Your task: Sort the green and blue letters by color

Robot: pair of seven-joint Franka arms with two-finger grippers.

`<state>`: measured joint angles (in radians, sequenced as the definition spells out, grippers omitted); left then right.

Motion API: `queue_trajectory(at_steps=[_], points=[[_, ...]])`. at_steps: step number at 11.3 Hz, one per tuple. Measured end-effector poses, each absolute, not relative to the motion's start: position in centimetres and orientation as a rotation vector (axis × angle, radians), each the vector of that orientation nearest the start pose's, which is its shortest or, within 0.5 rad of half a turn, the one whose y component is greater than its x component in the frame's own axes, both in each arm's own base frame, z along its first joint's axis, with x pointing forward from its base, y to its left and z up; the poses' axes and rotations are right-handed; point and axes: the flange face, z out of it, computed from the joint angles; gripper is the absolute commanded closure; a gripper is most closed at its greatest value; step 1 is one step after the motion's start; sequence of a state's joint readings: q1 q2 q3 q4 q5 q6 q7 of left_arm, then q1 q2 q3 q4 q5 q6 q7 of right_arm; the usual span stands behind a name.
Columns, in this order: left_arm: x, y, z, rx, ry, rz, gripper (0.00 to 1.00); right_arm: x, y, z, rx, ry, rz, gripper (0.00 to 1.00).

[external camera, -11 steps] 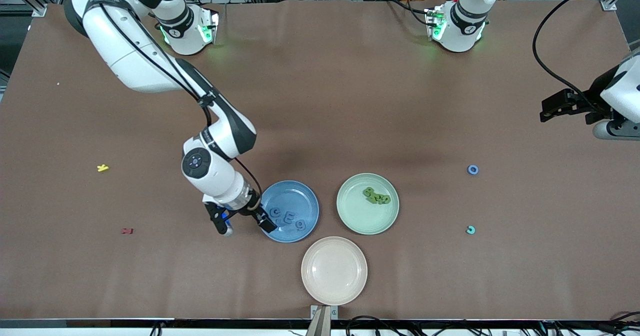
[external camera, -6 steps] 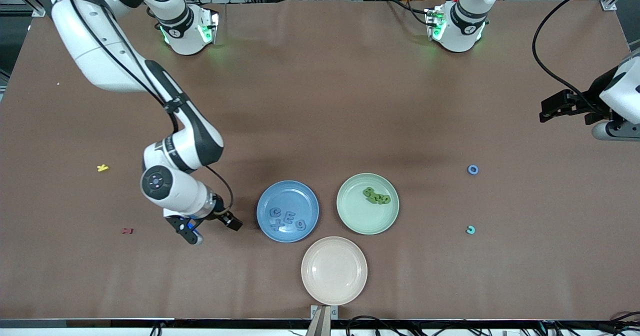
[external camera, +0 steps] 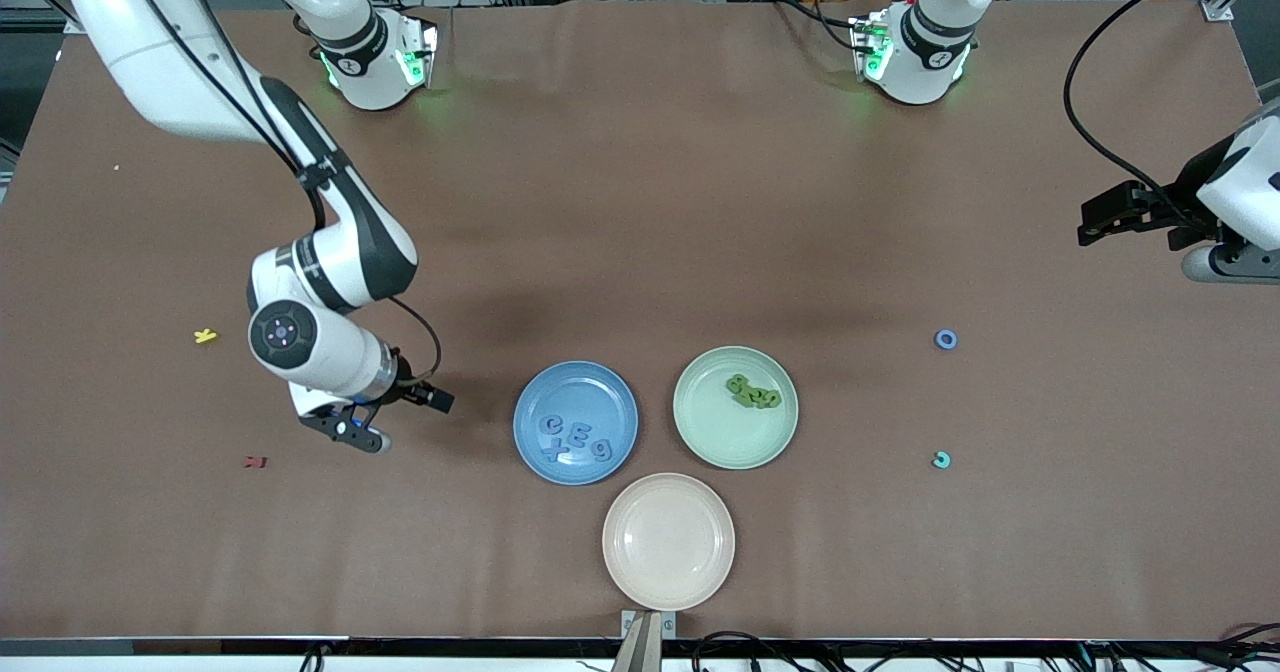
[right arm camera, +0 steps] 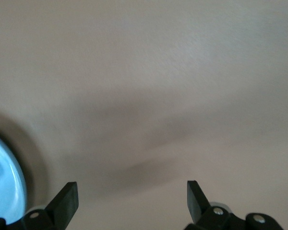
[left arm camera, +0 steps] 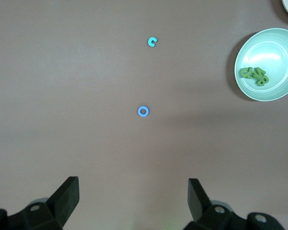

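1. Four blue letters [external camera: 574,439] lie in the blue plate [external camera: 620,402], and a cluster of green letters [external camera: 753,391] lies in the green plate [external camera: 700,432]; both plates sit near the counter's front edge, at its middle.
2. One blue ring letter [external camera: 945,339] remains loose on the counter [external camera: 640,202] toward the left arm's end. A teal C-shaped letter [external camera: 941,460] lies nearer the front edge than the ring.
3. The right gripper [external camera: 385,417] hangs over bare counter beside the blue plate, toward the right arm's end. Its jaws stand wide and carry nothing.
4. The left gripper [external camera: 1100,220] waits over the counter edge at the left arm's end. Its jaws stand wide and empty.
5. Step in hand, as judged: one placement into the blue plate is complete; the ring is unsorted.
6. Next move, as judged: the left arm is closer to the ring. Lower the open jaws astride it, close, and carry it to the blue plate.
7. The beige plate [external camera: 625,572] is empty.
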<state>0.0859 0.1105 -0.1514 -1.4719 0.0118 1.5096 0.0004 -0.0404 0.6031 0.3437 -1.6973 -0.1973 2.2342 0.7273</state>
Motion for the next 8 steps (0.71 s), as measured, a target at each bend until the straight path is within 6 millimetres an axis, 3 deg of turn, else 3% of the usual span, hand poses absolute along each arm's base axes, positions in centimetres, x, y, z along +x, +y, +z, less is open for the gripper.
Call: queue_trajectory(at_steps=[3,6,8], points=[[58.1,-3.2,60.3,-3.140,0.102,0.113,0.00,61.6,14.5,28.8,-3.104,0.375,0.117,0.00],[58.1,-3.2,60.3,-3.140,0.102,0.113,0.00,60.1,7.8,32.9,-3.079,0.246,0.241,0.00],[58.1,-3.2,60.3,-3.140,0.102,0.113,0.00,59.3,5.5,36.2,-3.083,0.209,0.257,0.00]])
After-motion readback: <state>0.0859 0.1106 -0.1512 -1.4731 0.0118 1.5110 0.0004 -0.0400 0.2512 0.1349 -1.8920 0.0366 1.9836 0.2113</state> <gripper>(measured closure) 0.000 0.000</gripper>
